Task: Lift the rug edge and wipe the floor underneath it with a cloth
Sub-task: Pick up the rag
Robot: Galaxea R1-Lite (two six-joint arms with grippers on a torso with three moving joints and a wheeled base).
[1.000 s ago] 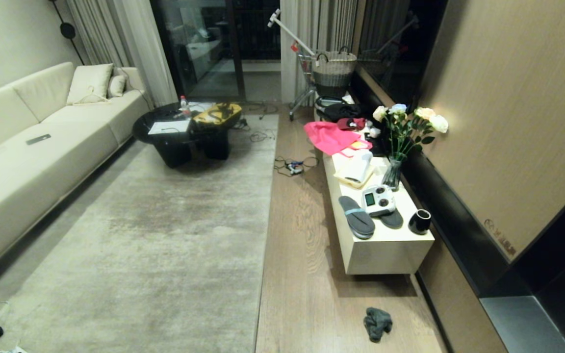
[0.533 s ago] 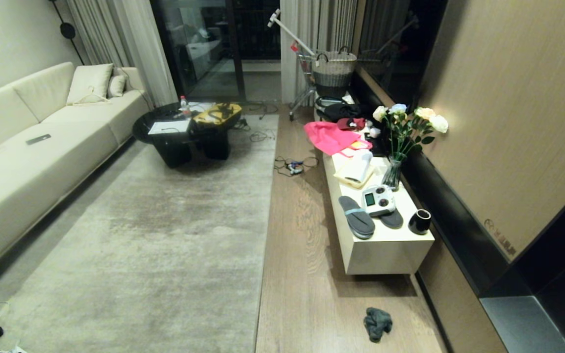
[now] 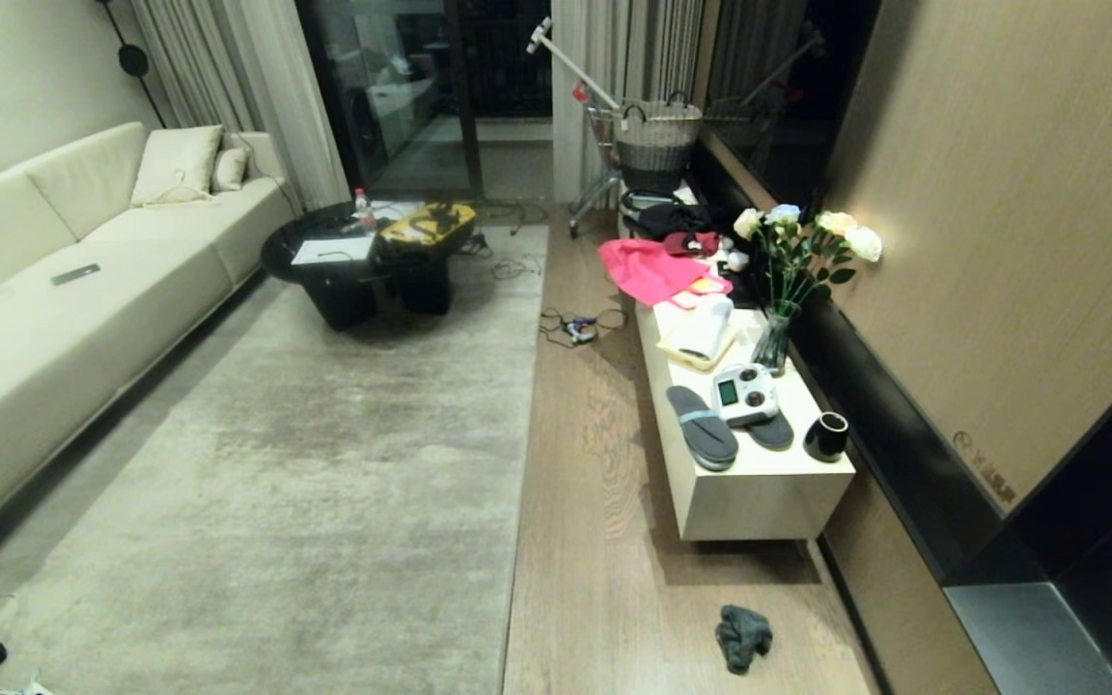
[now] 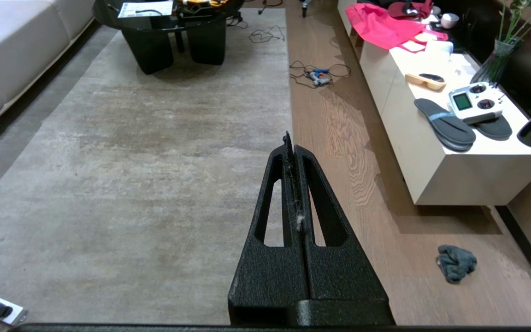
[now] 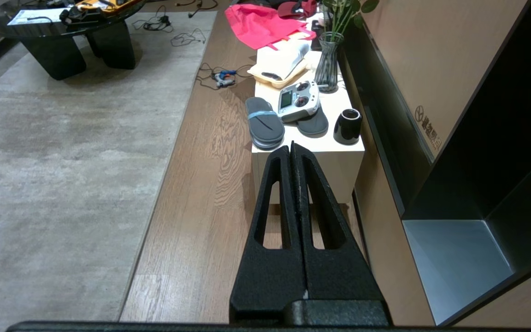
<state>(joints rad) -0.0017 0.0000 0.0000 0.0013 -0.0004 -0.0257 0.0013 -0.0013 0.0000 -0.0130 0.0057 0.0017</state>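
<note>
Head view: the small dark grey-teal fuzzy cloth [image 3: 743, 637] lies crumpled on the light brown oak-grained plank floor [image 3: 595, 541], near the low white surface [image 3: 759, 492] and well apart from the straight edge of the pale grey-beige mottled rug [image 3: 515, 483], which runs lengthwise away from the robot. Neither arm appears here. In the wrist views the left hand [image 4: 292, 140] and right hand [image 5: 292, 148] hang pinched closed, empty. The cloth looks nearer the right arm; the rug's near corner is cut off.

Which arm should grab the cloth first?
Right, probably. The cloth lies on the floor right of the rug edge. Both the right gripper and left gripper are shut and empty.
</note>
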